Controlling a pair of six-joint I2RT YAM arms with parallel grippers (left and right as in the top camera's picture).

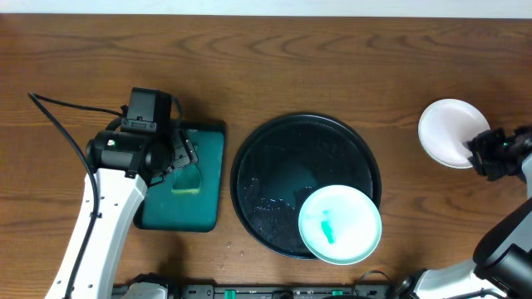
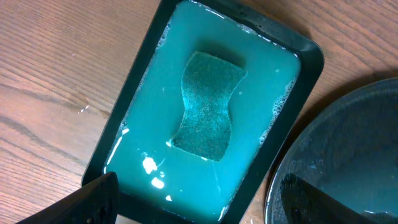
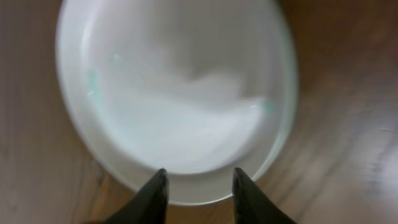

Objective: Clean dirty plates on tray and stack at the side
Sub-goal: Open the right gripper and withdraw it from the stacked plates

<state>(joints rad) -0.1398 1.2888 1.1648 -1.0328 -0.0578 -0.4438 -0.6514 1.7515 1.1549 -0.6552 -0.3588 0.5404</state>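
Observation:
A white plate smeared with teal lies at the front right of the round black tray. A clean white plate lies on the table at the far right. My right gripper is open over that plate's near rim, with nothing between its fingers. A green sponge lies in teal liquid in a black rectangular tray. My left gripper is open and empty above that tray's edge.
The wooden table surrounds everything. The round tray's wet rim shows at the right of the left wrist view. A black cable runs to the left arm.

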